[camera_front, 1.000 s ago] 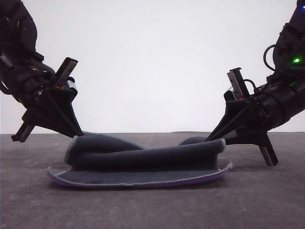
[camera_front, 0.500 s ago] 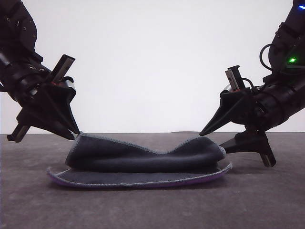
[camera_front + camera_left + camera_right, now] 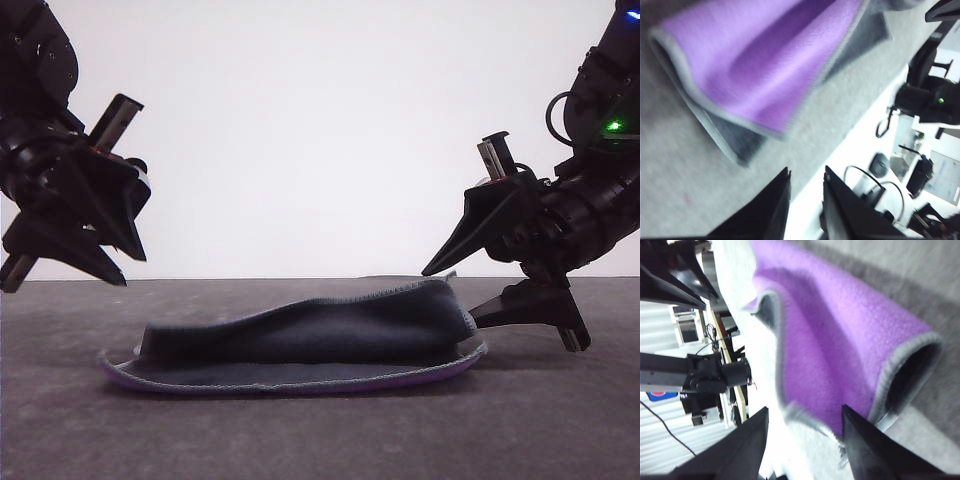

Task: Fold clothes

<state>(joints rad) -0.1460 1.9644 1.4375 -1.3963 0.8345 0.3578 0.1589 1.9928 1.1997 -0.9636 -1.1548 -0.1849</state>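
We are seeing the cloth (image 3: 300, 345) lying folded on the grey table (image 3: 320, 430), between the two grippers. In the front view its dark top layer is draping over a lower layer whose purple edge is peeking out along the near rim.

The left gripper (image 3: 118, 268) is hanging above and just outside the cloth's left end, clear of the fabric. Its fingers are pointing down toward the table and are slightly parted, and nothing is sitting between them. In the left wrist view we are looking past the two dark fingers (image 3: 772, 210) at the cloth (image 3: 760, 60), whose purple face is showing with a grey stitched edge curling over the dark face; the fabric is lying ahead of the tips, apart from them.

The right gripper (image 3: 450, 295) is sitting at the cloth's right end with its jaws spread wide. The upper finger is hovering just above the raised corner and the lower finger is reaching in at table level, beside the fold. We cannot tell whether the lower tip is touching the fabric. In the right wrist view the fingers (image 3: 867, 445) are standing well apart with the purple fold (image 3: 840, 350) ahead of them, its grey hem looping round a dark hollow.
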